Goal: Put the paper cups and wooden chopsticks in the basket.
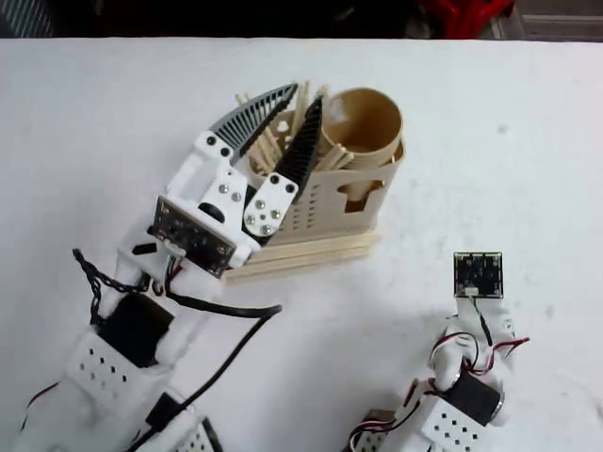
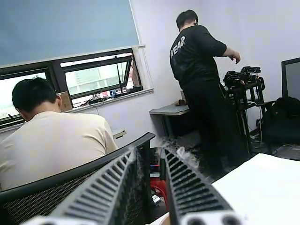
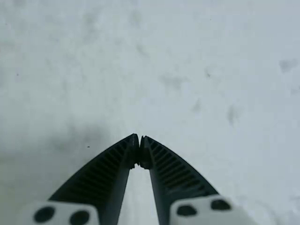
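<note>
Two grippers and one basket [image 1: 363, 202], which stands mid-table. We judge the main hazard to lie at the left gripper [image 1: 306, 94]. It hangs over the basket's left part with its jaws moderately apart and nothing between them, and its tips are close among the chopsticks [image 1: 273, 141]. We cannot tell whether they touch. A careless lift or swing from here could snag a stick and flick it out. A sideways push could tip the basket, which looks light and tall for its footprint. A second hazard concerns the pale wooden strips [image 1: 311, 252] lying on the table [image 1: 113, 104] against the basket's near wall. We take these for chopsticks but cannot be sure. Flat and tight to the wall, they leave a jaw little room, so a pinch there may shove the basket instead. The right gripper [image 3: 139, 138] is closed tip to tip on nothing, over bare table near and to the right of the basket. The basket is beige with a pierced wall. The chopsticks stand fanned in its left part. A brown cup [image 1: 363, 118] sits mouth-up in its right part, and we cannot tell how many are nested.
</note>
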Motion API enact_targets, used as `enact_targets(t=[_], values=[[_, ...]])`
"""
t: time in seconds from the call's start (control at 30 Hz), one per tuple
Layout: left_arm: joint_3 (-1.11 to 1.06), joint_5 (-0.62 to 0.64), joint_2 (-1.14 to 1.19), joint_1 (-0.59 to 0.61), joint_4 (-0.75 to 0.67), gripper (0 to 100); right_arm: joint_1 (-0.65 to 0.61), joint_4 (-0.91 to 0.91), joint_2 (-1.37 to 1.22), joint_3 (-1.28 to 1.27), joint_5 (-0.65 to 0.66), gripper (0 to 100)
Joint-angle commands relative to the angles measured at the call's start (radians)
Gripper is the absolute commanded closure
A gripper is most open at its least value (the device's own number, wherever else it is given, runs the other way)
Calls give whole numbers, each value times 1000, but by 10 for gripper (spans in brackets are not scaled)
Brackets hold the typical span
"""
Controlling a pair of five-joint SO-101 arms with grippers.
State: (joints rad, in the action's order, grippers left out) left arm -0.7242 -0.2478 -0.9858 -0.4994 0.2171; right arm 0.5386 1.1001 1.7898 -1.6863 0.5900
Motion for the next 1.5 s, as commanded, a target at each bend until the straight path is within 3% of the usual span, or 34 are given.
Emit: enact_targets(t=[0.0,0.1,0.3,0.47,0.7,0.77,0.9,1.47], values=[[0,6,-18,-4,-20,902,4,1,13,-5,-11,981],[-2,6,-18,-4,14,902,4,1,13,-5,-11,981],[-112,6,18,-12,288,899,4,1,12,-5,-11,981],[-124,-63,269,-12,354,901,4,1,12,-5,-11,981],[80,-123,608,-12,654,902,4,1,13,-5,-11,981],[87,-193,673,-13,700,902,5,1,13,-5,-11,981],[84,-292,751,-10,654,902,8,1,15,-5,-17,981],[100,-301,901,96,683,899,2,13,15,-5,-11,981]])
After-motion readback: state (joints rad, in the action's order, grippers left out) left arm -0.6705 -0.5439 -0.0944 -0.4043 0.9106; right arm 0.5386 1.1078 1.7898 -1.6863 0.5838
